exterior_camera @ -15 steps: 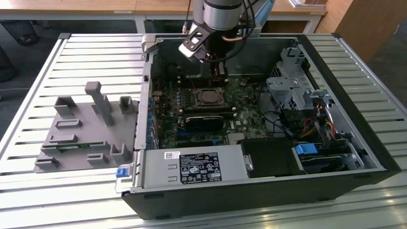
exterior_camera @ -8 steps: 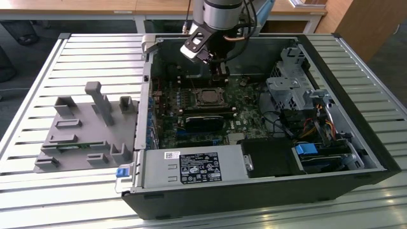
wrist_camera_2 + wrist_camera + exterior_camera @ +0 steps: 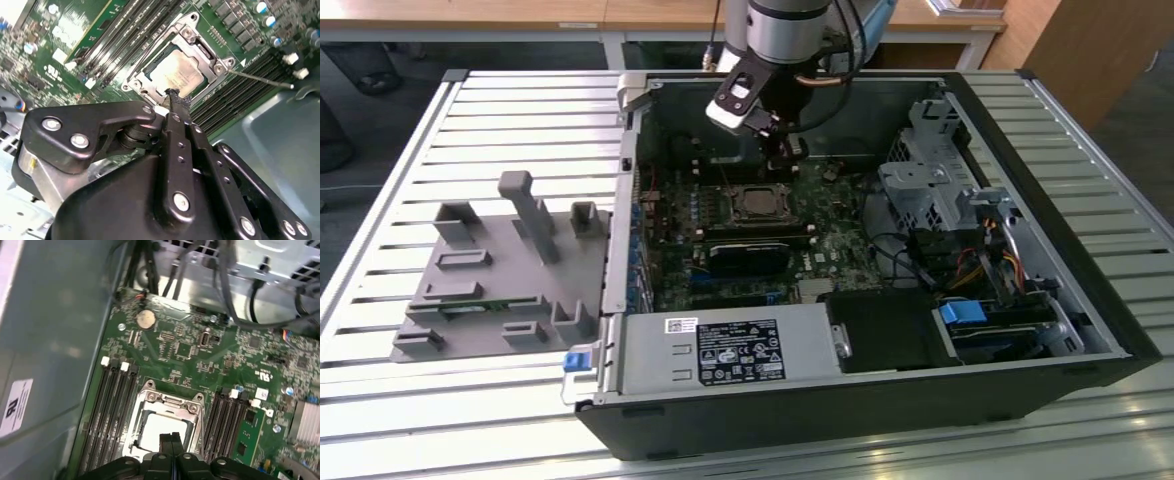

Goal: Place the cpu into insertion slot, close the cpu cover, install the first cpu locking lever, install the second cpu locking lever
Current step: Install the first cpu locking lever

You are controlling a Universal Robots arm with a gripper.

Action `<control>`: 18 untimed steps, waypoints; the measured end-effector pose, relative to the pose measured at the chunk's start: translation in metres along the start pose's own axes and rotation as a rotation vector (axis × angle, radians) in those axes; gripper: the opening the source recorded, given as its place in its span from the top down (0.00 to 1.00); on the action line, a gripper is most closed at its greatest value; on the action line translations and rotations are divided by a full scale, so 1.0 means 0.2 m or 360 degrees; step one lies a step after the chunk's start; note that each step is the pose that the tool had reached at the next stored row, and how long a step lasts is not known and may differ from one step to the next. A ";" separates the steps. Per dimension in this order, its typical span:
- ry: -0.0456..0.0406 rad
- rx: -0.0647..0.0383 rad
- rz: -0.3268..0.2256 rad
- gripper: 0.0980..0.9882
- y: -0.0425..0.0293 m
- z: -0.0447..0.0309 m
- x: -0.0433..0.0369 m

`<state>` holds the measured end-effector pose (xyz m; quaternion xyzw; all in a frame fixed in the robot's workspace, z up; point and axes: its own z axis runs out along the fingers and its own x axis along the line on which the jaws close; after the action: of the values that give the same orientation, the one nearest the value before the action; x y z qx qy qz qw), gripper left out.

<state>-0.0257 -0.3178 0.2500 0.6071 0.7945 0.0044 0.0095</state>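
Note:
The cpu point(image 3: 176, 74) lies in the insertion slot point(image 3: 758, 204) on the green board, its silver-grey top showing. The cpu cover point(image 3: 196, 44) lies flat around it as a silver frame. A thin metal locking lever point(image 3: 260, 79) sticks out from one corner of the socket, over the memory slots. My gripper point(image 3: 174, 96) hangs just above the chip's edge with both fingers pressed together and nothing between them. In the first wrist view the gripper point(image 3: 171, 439) overlaps the cpu point(image 3: 156, 429) inside the cpu cover point(image 3: 170, 401). The exterior view shows the gripper point(image 3: 782, 158) just behind the socket.
The open black computer case point(image 3: 1107, 330) lies on a slatted metal table point(image 3: 480, 400). Memory slots point(image 3: 112, 410) flank the socket. A drive cage and cables point(image 3: 941, 195) fill the exterior view's right. A grey fixture point(image 3: 494, 270) stands on the exterior view's left.

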 end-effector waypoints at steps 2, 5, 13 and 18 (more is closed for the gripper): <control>0.0001 -0.0001 -0.0055 0.99 0.000 0.000 0.000; 0.0003 -0.0001 -0.0138 0.99 0.000 0.001 0.000; 0.0007 -0.0003 -0.0361 0.99 -0.001 0.003 0.000; 0.0008 -0.0004 -0.0421 0.99 -0.022 0.006 0.006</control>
<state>-0.0304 -0.3178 0.2487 0.4970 0.8677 0.0057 0.0088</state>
